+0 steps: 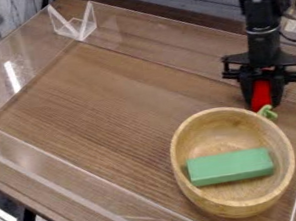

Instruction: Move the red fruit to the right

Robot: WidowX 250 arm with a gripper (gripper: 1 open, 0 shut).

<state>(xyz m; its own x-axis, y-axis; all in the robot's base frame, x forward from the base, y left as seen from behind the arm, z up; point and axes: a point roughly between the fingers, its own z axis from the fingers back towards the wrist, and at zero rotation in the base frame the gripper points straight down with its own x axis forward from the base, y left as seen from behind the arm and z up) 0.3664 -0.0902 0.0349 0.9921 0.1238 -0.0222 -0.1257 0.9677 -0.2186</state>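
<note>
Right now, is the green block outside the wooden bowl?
No, the green block lies inside the wooden bowl, with the rim all around it.

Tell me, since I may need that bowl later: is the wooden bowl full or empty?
Neither: the wooden bowl is partly filled. A green block lies inside, with bare bowl floor showing around it.
</note>
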